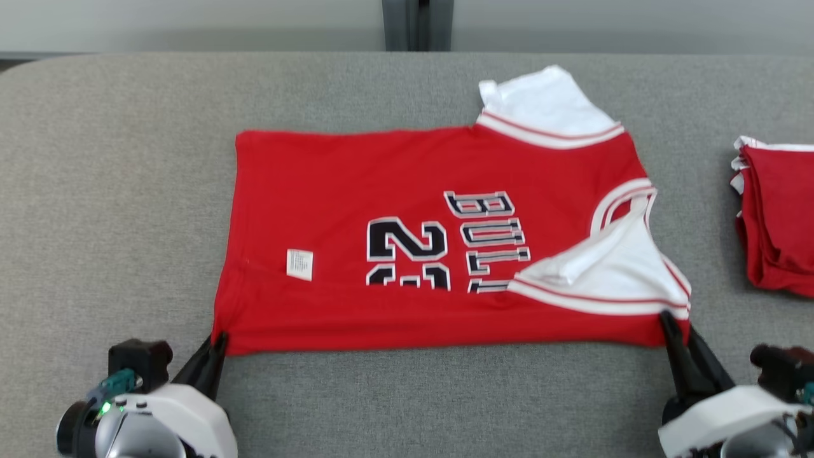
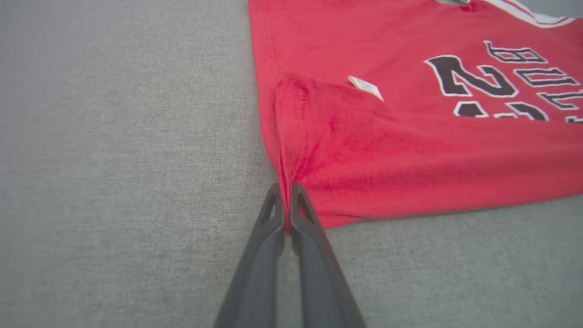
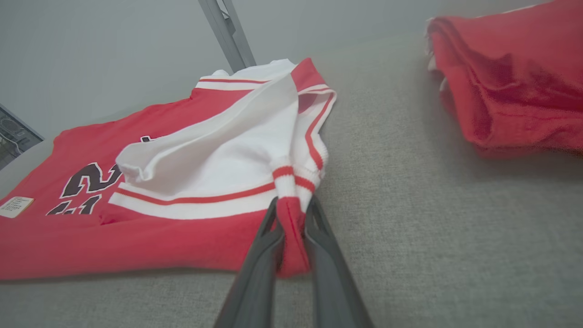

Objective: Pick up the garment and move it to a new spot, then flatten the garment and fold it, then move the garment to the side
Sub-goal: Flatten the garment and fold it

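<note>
A grey fabric-covered table runs across the head view, with a pale wall and a grey metal post behind it.

A red jersey lies spread near the middle of the table, turned sideways: its hem is towards the robot's left and its white-trimmed sleeves and collar towards the robot's right. Black and white lettering and numbers sit at its centre, and a small white label lies near the hem. The near long edge is doubled over and hides the lower part of the numbers.

The left gripper is at the jersey's near left corner. In the left wrist view the left gripper has its two dark fingers pressed together, with a thin pinch of red hem clamped between the tips. The cloth puckers into a small ridge just beyond them.

The right gripper is at the near right corner, below the white sleeve. In the right wrist view the right gripper is clenched on a thicker bunch of red cloth and striped trim, so its fingers stand slightly apart around the fold. The white sleeve lining rises in a loose flap just past the tips.

A pile of folded red garments sits well apart at the table's right edge, also seen in the right wrist view.
</note>
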